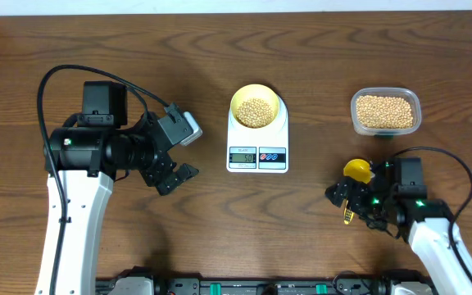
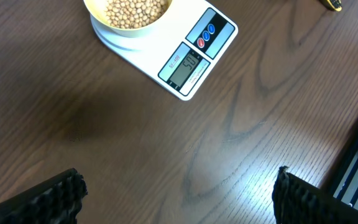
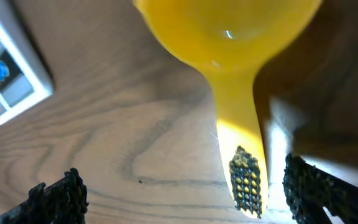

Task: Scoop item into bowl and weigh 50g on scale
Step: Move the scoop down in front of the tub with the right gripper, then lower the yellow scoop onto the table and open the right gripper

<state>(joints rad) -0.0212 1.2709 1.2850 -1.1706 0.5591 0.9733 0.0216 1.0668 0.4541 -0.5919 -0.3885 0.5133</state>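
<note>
Beans (image 1: 257, 112): small, round, tan, loose. They are judged light, hard and apt to roll, so they are better lifted by scoop than pinched. One heap is held in the pale-yellow bowl (image 1: 257, 88), which is seated on the white scale (image 1: 257, 141) at mid surface (image 1: 301, 49). The display seems to read fifty, though the digits are small. A second stock is kept in the clear tub (image 1: 354, 115), far right. The yellow spoon (image 1: 356, 170) is laid empty on the surface, its handle between the fingers of the right tool (image 3: 191, 199), which is spread wide with nothing gripped. The handle end is judged the place to be gripped. The left tool (image 1: 185, 154) is spread wide and empty, left of the scale.
</note>
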